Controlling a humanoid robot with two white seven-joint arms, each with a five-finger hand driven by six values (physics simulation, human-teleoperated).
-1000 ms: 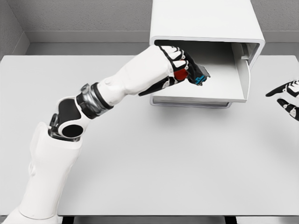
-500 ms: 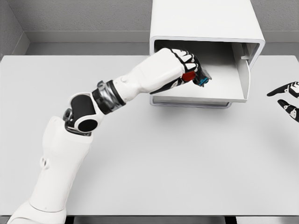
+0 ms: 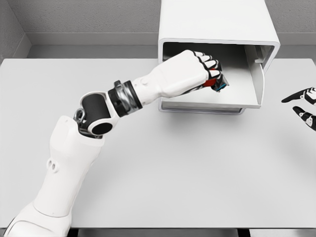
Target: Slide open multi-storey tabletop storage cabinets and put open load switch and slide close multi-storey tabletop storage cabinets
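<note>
While gripped by left robot hand [image 3: 197, 69], load switch [image 3: 217, 81] shows red and blue.

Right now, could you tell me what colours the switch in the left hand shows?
Red and blue on the load switch, mostly hidden by the left hand; head view.

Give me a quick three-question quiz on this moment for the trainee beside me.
1. True or false: the left hand is shut on the switch.
2. Where is the right hand? A) inside the cabinet B) at the right edge, over the table C) on the cabinet top
3. Fill in: the switch is held above the cabinet's open ____.

Key: 1 true; 2 B; 3 drawer.
</note>
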